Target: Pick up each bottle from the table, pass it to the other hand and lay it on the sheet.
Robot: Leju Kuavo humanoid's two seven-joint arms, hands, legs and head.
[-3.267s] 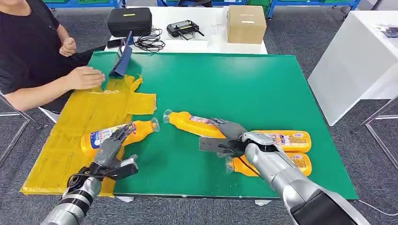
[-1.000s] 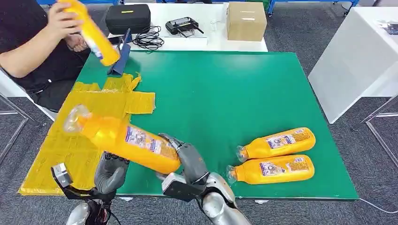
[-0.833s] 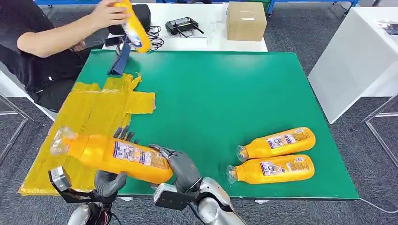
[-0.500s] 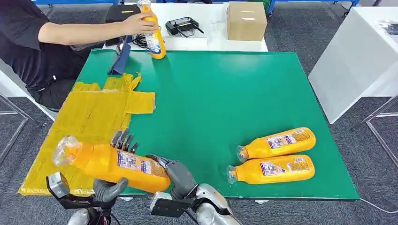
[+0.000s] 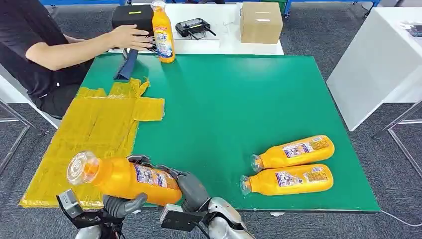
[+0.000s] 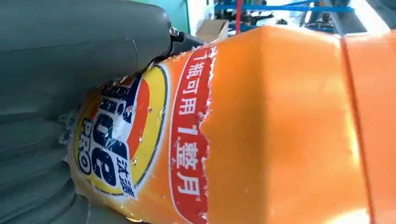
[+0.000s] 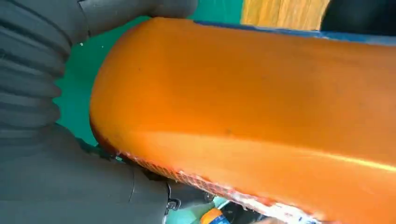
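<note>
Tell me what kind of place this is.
Probably a robot lab or test workshop. A green work table carries staged orange bottles, a white desk behind holds a black equipment case, a handheld controller and a cardboard box, and blue racks line the back.

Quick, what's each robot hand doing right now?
Left hand: holding the orange bottle from underneath.
Right hand: gripping the same bottle at its base end.

the held bottle (image 5: 124, 178) hides most of both hands' fingers (image 5: 130, 201).
</note>
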